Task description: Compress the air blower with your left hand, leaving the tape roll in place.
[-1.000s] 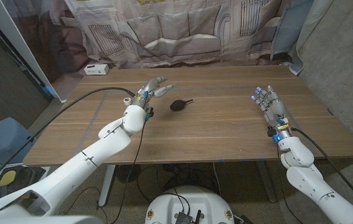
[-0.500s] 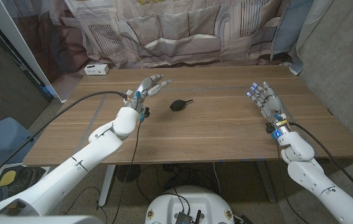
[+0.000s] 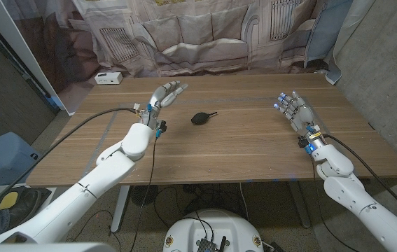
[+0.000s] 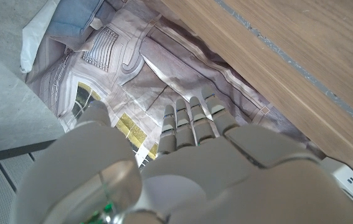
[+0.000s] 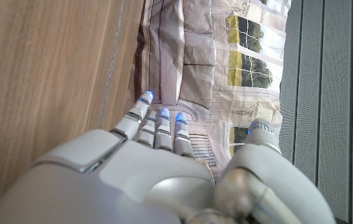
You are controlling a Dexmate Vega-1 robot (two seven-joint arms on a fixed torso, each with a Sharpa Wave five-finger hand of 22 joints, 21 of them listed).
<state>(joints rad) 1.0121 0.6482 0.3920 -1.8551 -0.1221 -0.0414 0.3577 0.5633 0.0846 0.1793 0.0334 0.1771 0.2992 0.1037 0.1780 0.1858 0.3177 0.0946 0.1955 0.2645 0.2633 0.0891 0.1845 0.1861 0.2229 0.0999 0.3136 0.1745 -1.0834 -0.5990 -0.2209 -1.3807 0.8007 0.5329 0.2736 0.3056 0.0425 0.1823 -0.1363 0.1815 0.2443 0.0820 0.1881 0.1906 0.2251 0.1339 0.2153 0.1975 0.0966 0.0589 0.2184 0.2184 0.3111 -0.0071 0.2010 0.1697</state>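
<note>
step: reach | left robot hand (image 3: 164, 94) empty, fingers spread, left of air blower (image 3: 201, 117) on desk (image 3: 254, 140) | advice: move right, wrap bulb, squeeze | right robot hand (image 3: 293, 108) empty, spread

Lab/test bay: printed sofa backdrop (image 3: 205, 35), wooden table (image 3: 240, 140), grey walls.

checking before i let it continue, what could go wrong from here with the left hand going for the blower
1. The open left hand is raised off to the side of the small black rubber air blower, not over it; a sideways approach could knock the rubber bulb away rather than enclose it.
2. The blower's thin nozzle points away from that hand, so closing fingers might roll it across the wooden table.
3. No tape roll can be made out, so keeping clear of it cannot be checked.
</note>
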